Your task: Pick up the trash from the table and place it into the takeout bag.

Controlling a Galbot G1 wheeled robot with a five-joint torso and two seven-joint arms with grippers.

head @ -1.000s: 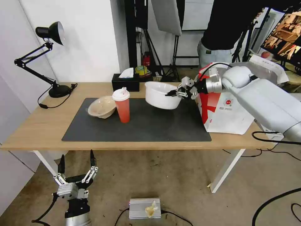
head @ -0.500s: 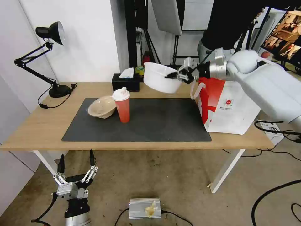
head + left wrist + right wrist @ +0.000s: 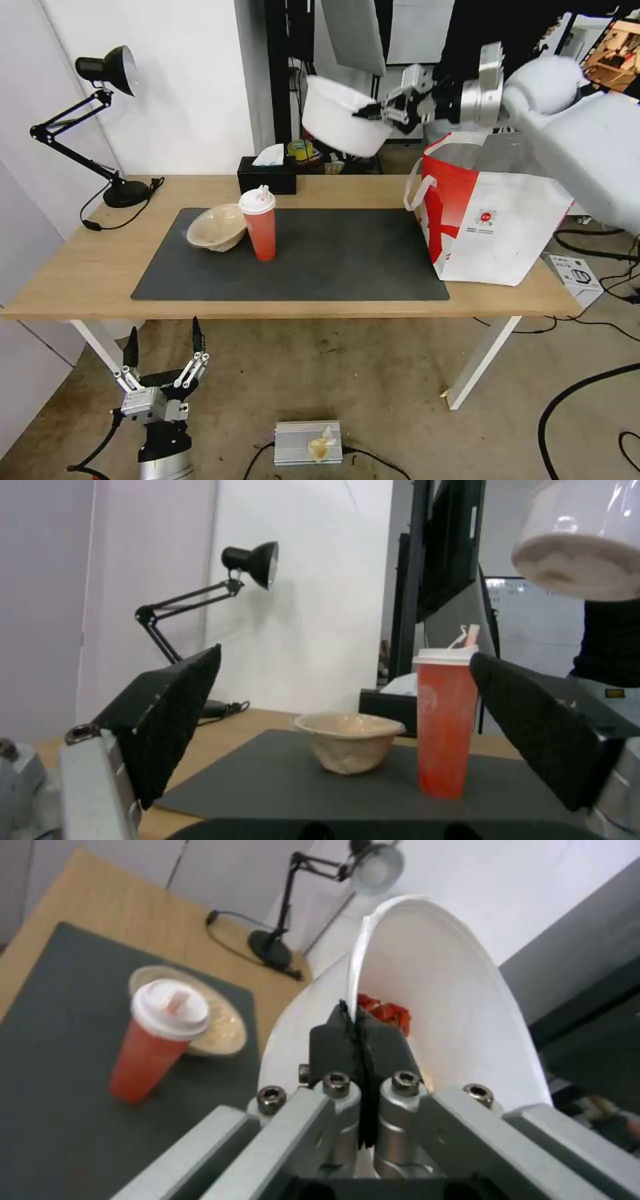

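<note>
Your left gripper waits in front of the table, fingers apart | paper bowl and red cup stand touching on the mat | your right gripper pinches the white bowl rim, high in the air | bag open at table's right end.

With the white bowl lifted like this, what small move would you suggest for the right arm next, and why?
Probably carry it sideways toward the robot's right. The right gripper pinches the rim of the large white bowl, raised above the table but short of the open takeout bag. Food scraps lie inside, so keep the tilt modest.
</note>
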